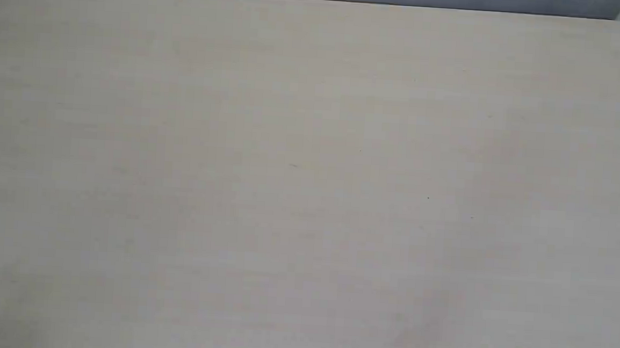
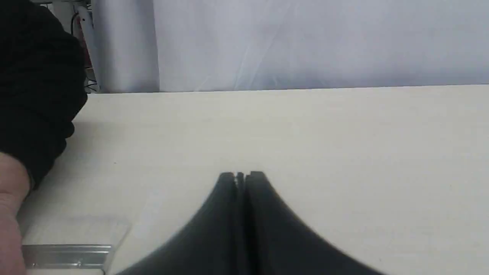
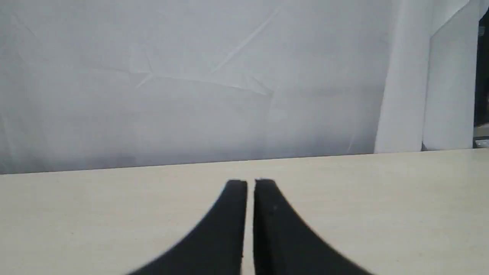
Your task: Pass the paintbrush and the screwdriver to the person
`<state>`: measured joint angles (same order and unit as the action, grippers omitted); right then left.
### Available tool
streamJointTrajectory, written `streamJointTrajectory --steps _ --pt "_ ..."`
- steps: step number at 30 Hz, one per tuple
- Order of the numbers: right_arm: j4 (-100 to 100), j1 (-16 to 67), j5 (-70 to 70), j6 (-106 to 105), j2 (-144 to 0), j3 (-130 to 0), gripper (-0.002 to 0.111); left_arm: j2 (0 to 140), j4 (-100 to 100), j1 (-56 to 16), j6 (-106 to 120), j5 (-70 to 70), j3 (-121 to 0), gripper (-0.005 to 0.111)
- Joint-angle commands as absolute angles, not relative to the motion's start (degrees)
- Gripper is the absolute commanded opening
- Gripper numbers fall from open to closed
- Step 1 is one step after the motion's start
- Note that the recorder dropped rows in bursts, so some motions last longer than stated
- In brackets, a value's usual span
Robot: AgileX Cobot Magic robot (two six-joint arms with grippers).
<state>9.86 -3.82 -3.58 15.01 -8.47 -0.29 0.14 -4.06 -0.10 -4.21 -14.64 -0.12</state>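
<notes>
In the left wrist view the person's bare hand point(image 2: 9, 214) and dark sleeve point(image 2: 38, 88) fill one edge of the picture. Beside the hand lies the paintbrush point(image 2: 67, 255), of which only the shiny ferrule and pale bristles show; its handle is cut off. I cannot tell whether the hand holds it. My left gripper point(image 2: 240, 176) is shut and empty, well above the table, apart from the brush. My right gripper point(image 3: 250, 183) is shut with a thin slit between its fingers and nothing in it. The screwdriver is out of view. Neither gripper shows in the exterior view.
A pale wooden table point(image 1: 309, 185) fills the exterior view, with its far edge along the top. A white crumpled backdrop point(image 3: 191, 76) hangs behind the table, and a white post point(image 2: 124, 46) stands at the corner near the person.
</notes>
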Motion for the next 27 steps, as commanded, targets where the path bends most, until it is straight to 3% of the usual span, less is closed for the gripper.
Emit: streamJointTrajectory --steps 1,27 --pt "9.5 -4.2 -1.2 16.3 -6.8 0.0 0.004 0.0 -3.8 -0.4 -4.3 -14.4 0.0 0.0" --pt "9.8 -4.2 0.3 10.9 -6.4 0.0 0.004 0.0 -3.9 -0.4 -4.3 -14.3 0.0 0.0"
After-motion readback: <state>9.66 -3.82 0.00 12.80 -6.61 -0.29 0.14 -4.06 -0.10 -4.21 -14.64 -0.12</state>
